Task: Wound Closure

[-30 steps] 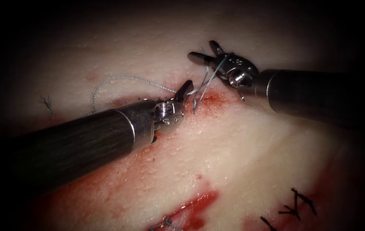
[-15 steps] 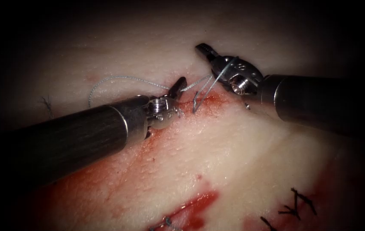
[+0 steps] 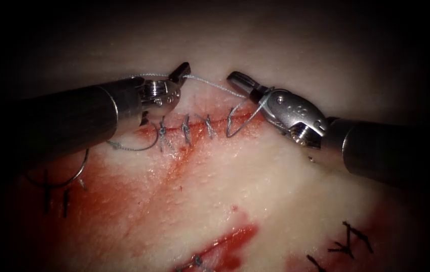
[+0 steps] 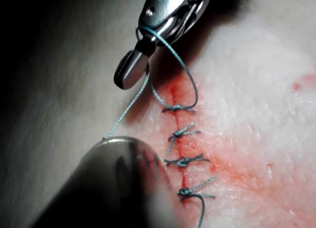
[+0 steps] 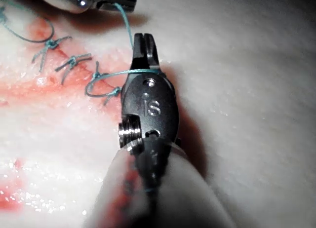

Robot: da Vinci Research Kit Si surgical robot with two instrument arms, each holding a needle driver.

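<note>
My left tool (image 3: 180, 72) is shut on the thread (image 3: 209, 84) just above the cut's (image 3: 172, 129) left end. The strand runs taut to my right tool (image 3: 238, 80), whose jaws are shut with the thread looped around them; they grip the thread's short tail. From there a loop (image 3: 231, 132) drops to the rightmost stitch. The right wrist view shows that wrap (image 5: 148, 70) across the right tool (image 5: 143, 43). Several knotted stitches (image 4: 182, 161) close the cut. A thin curved arc (image 3: 76, 174), likely the needle, lies free on the tissue left of the cut.
Red fluid (image 3: 174, 166) stains the tissue below the cut. A second red cut (image 3: 225, 242) lies near the front. Dark old stitches (image 3: 348, 239) sit at the front right, and more (image 3: 56, 199) at the front left.
The left tool rose and drew back to the left with the thread, uncovering the stitch row. The right tool's jaws went from open to shut and moved down and right, thread wound around them.
</note>
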